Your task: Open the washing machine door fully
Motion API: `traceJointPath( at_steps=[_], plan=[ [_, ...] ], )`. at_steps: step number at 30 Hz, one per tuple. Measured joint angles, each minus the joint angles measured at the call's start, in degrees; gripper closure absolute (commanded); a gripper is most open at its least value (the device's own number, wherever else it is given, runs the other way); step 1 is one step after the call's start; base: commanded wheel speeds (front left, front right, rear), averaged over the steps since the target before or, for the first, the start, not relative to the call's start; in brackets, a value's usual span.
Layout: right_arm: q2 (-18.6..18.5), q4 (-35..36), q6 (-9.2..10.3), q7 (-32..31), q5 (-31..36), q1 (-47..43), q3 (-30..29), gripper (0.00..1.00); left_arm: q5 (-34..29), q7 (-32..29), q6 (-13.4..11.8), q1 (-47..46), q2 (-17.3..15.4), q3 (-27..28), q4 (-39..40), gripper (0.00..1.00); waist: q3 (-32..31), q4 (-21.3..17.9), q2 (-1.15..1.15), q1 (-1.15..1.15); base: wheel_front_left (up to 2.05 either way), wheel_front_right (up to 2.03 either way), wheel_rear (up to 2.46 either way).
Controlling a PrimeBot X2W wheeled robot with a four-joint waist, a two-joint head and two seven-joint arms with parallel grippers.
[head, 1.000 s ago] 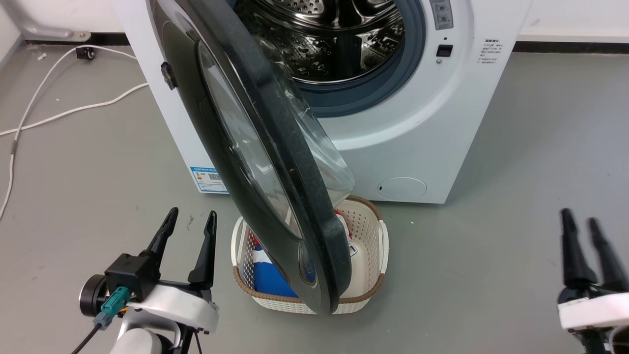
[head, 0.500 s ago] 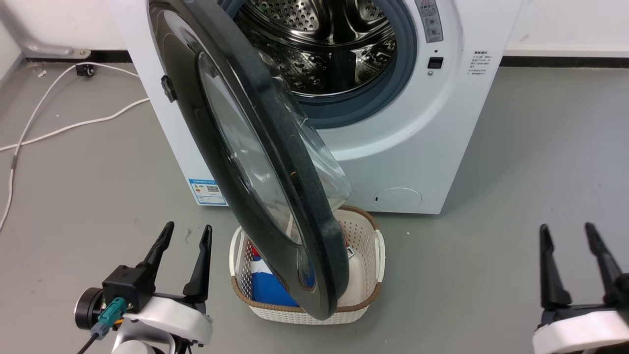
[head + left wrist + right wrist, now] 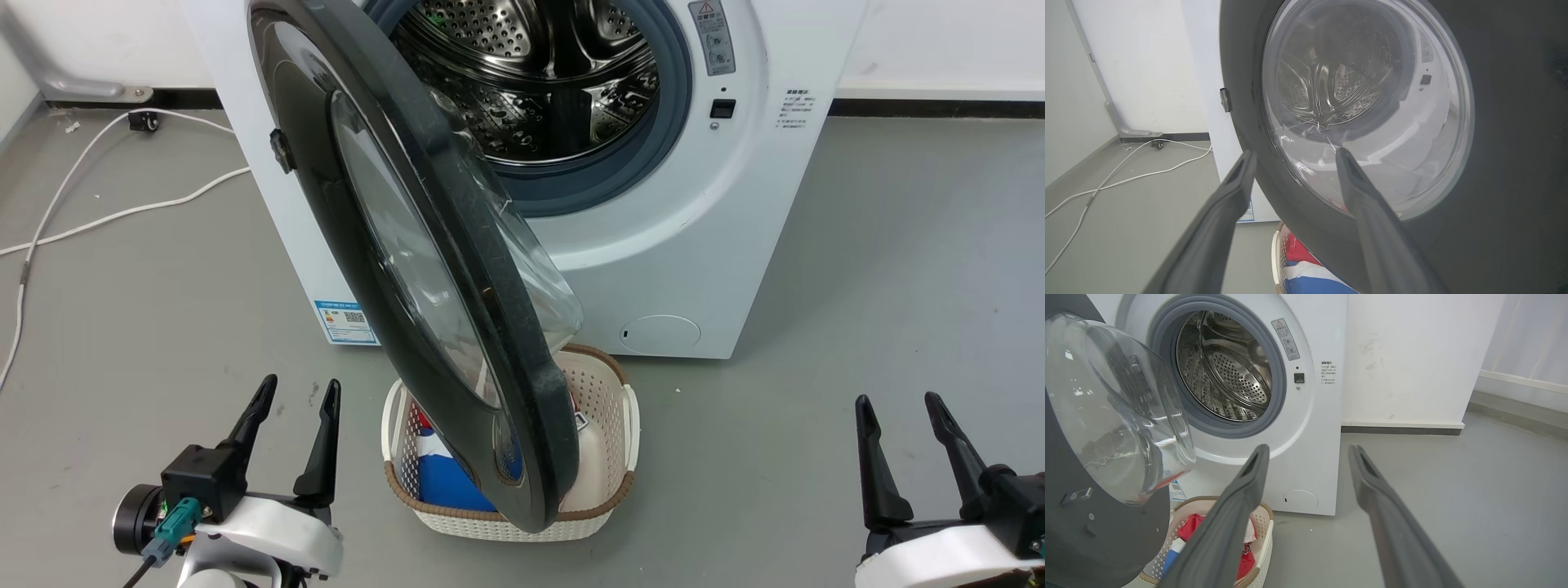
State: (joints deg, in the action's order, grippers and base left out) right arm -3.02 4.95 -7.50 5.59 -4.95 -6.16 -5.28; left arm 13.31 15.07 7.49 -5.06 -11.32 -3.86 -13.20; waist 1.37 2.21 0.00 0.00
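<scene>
- The washing machine door point(image 3: 424, 269) is only part way open. In the head view it sticks out from the washing machine point(image 3: 718, 245) toward the robot, running from 11 o'clock down to 6 o'clock.
- Its hinge side is up at 11 o'clock. Its free edge is down at 6 o'clock, hanging over a cream basket point(image 3: 630, 408) with clothes in it.
- The left gripper point(image 3: 300, 382) is at 7 o'clock. Its fingers are spread apart and hold nothing. It is near the door's black outer side but not touching it.
- The right gripper point(image 3: 896, 399) is at 4 o'clock. Its fingers are spread too, with nothing in them. It is well apart from the door, on the side with the glass bowl.
- I think the door must swing more toward 9 o'clock to be fully open.
- A push from the bowl side would do that, so the right gripper looks best for the job.
- It should press on the black rim near the free edge, not on the glass, and go slowly.
- The left gripper sits where the door will swing, so it should move away first.
</scene>
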Motion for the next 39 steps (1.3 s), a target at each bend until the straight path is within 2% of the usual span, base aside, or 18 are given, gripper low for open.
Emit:
traceJointPath(
  at_steps=[12,13,14,22,29,39],
  plan=[
    [0.0,-0.4,0.0,0.0,-0.8,0.0,0.1,0.0,0.1,0.0,0.0,0.0,0.2,-0.1,0.0,0.0,0.1,-0.3,0.0,0.0,0.0,0.0,0.0],
    [0.0,-0.5,0.0,0.0,-1.0,0.0,0.1,0.0,0.4,0.0,0.0,0.0,0.2,-0.2,0.0,0.28,0.1,-0.3,0.0,0.0,0.0,0.0,0.0],
    [0.0,-0.5,0.0,0.2,-1.1,0.0,0.1,0.0,0.7,0.0,0.0,0.0,0.2,-0.5,0.0,0.99,0.1,-0.3,0.0,0.0,0.0,0.0,0.0],
    [0.0,-1.0,0.0,0.3,-1.3,0.0,0.4,0.0,1.8,0.0,0.0,0.0,-0.2,-0.8,0.2,1.0,0.1,-0.4,0.0,0.0,0.0,0.0,0.0],
    [0.0,-1.6,0.0,0.4,-1.6,0.1,0.7,0.0,2.7,0.0,0.0,-1.3,1.4,2.0,2.7,1.0,0.0,-0.2,0.0,0.0,0.0,0.0,0.0],
    [0.0,-2.3,0.0,1.5,-1.7,0.4,0.9,0.0,1.2,0.0,-1.3,-5.0,5.1,4.0,19.0,1.0,-0.3,0.0,0.0,0.0,0.0,0.0,0.0]
  ],
)
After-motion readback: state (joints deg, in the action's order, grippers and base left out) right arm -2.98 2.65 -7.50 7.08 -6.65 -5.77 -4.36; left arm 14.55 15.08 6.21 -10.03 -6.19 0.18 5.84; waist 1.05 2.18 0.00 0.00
